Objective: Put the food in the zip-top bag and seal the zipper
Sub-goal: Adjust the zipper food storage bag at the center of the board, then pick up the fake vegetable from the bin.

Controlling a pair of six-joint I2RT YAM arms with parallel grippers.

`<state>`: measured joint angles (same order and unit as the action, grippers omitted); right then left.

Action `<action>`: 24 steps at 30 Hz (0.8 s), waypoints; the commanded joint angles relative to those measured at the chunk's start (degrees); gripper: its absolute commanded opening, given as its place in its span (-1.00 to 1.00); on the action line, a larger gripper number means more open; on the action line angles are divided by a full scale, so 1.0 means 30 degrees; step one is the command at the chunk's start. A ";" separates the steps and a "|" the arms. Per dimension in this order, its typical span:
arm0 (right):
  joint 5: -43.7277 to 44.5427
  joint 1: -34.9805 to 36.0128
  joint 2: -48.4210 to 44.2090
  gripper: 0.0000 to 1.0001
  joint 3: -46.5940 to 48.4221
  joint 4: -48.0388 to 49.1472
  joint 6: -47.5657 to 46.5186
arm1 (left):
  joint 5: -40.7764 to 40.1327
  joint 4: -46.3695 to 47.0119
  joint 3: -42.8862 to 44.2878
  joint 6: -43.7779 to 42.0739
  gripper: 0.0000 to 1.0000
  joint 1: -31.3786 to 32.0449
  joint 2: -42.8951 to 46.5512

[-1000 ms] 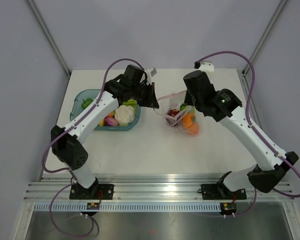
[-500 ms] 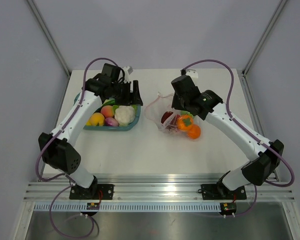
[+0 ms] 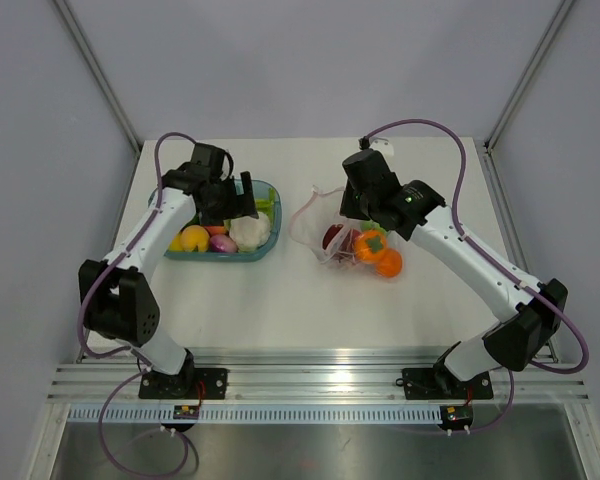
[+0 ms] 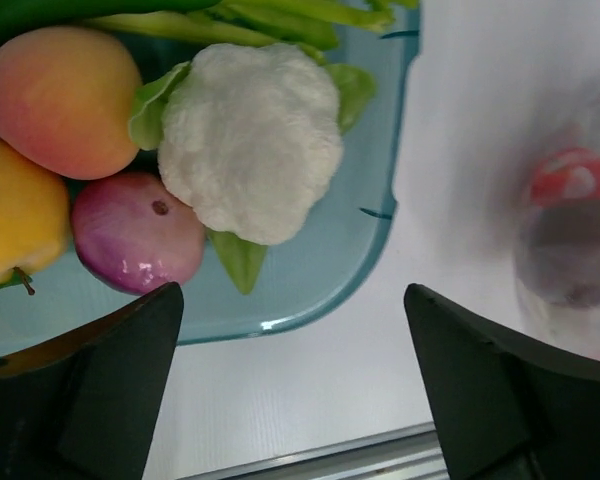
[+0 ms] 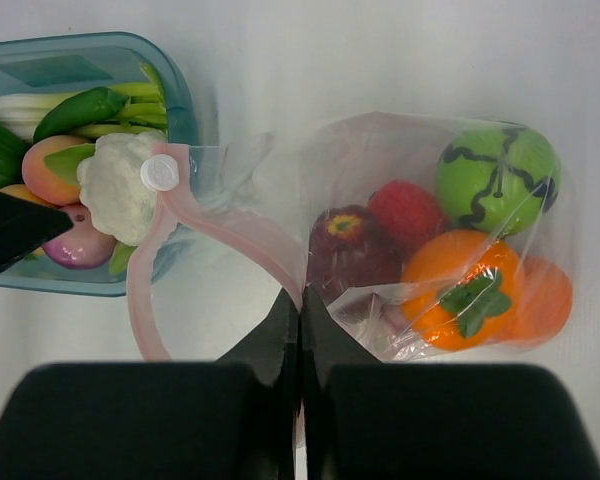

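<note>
The zip-top bag [image 3: 325, 225] lies at mid-table with its mouth gaping left. Its pink zipper [image 5: 230, 225] curls in a loop. Inside sit a green ball [image 5: 495, 165], a red piece [image 5: 410, 212], a dark red fruit [image 5: 348, 250] and two orange balls [image 5: 465, 290]. My right gripper [image 5: 300, 298] [image 3: 348, 218] is shut on the zipper strip at the mouth's right side. My left gripper [image 3: 237, 197] [image 4: 292, 292] hangs open and empty over the teal tray's [image 4: 380, 250] right edge. That tray holds more food: cauliflower [image 4: 255, 140], purple onion [image 4: 135, 230], peach [image 4: 60, 100], a yellow fruit [image 4: 10, 210].
The teal tray [image 3: 220, 256] sits at the left of the white table, about a hand's width from the bag. Green pods [image 4: 280, 15] lie along its far side. A metal rail [image 3: 310, 375] runs along the near edge. Slanted frame posts [image 3: 95, 70] stand at the back corners.
My left gripper has let go at the bag's mouth, opened wide and swung left over the tray. The right gripper kept its hold and shifted slightly left; the bag mouth sagged open.
</note>
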<state>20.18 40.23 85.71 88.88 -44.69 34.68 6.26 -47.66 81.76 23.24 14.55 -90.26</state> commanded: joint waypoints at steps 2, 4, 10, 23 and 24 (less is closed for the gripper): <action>-0.0195 -0.0079 -0.0563 -0.99 -0.0096 0.0803 0.0130 | -0.2672 0.2200 -0.0533 0.2061 0.97 0.0131 -0.0937; -0.0399 -0.0079 -0.0534 -1.00 -0.0096 0.0862 0.0160 | -0.3401 0.2351 -0.0272 0.2503 0.92 0.0510 -0.1754; -0.0605 -0.0079 -0.0621 -1.00 -0.0243 0.0892 0.0277 | -0.5630 0.2673 0.0578 0.3647 0.80 0.0864 -0.3746; -0.0517 -0.0079 -0.0856 -1.00 -0.0301 0.0745 0.0365 | -0.5107 0.3989 0.0904 0.4145 0.89 0.1010 -0.5599; -0.0604 -0.0079 -0.0827 -1.00 -0.0272 0.0745 0.0365 | -0.5018 0.4108 0.0496 0.4262 0.88 0.1011 -0.5249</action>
<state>18.74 40.23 85.36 88.01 -43.83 34.89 -9.74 -39.35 83.83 34.76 17.41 -106.89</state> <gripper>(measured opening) 0.012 0.948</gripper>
